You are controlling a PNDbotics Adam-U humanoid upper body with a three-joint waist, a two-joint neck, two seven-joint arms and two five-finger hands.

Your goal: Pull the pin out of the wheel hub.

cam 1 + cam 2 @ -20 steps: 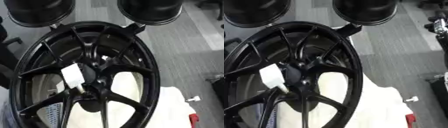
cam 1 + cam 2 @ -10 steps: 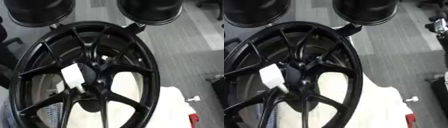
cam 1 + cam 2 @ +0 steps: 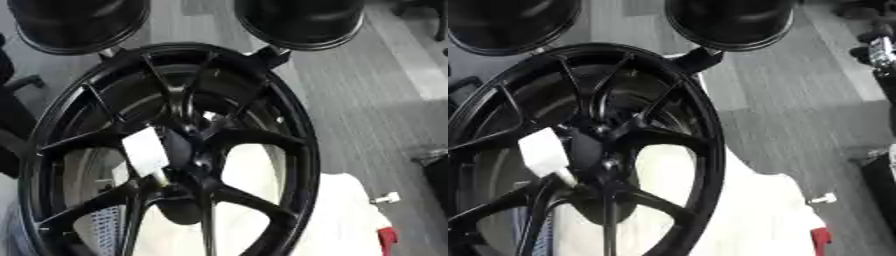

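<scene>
A black multi-spoke wheel hub [image 3: 175, 150] fills the left and middle of both views, standing tilted on a white surface. At its centre a white rectangular tag [image 3: 144, 150] hangs on a thin pale pin [image 3: 566, 176] that runs down into the hub's middle. A small bright spot [image 3: 208, 116] shows just above the centre. Two black round bodies [image 3: 302, 20] sit at the top edge. Under the right one a dark blocky piece [image 3: 267, 54] meets the rim; I cannot tell whether it is my right hand. No left hand shows.
A white cloth-like surface [image 3: 346, 215] lies under and to the right of the wheel, with a small white piece [image 3: 386, 198] and a red object [image 3: 388, 239] at its right edge. Grey floor [image 3: 367, 100] lies to the right, and a dark chair [image 3: 13, 100] stands at the left.
</scene>
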